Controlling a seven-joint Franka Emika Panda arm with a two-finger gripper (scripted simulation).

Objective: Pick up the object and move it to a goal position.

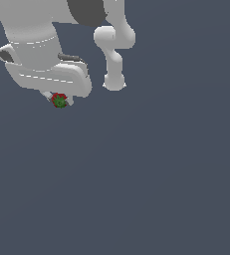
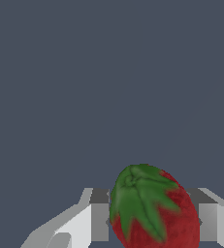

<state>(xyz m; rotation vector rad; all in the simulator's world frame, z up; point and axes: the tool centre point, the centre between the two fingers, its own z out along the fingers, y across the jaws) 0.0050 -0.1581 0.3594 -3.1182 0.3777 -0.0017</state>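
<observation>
The object (image 1: 59,100) is a tiny red strawberry-like thing with a green patch, tucked just under the white hand of the arm in the exterior view's upper left. My gripper (image 1: 59,101) is shut on it, with short grey fingers showing on either side. In the wrist view the object (image 2: 154,208) fills the space between the two fingers (image 2: 99,218), its green leafy cap facing the camera, and both pads press its sides. The gripper (image 2: 154,220) holds it above a plain dark surface.
The white arm links and base (image 1: 114,55) stand in the upper middle of the exterior view. A uniform dark grey-blue surface (image 1: 151,179) fills everything else in both views.
</observation>
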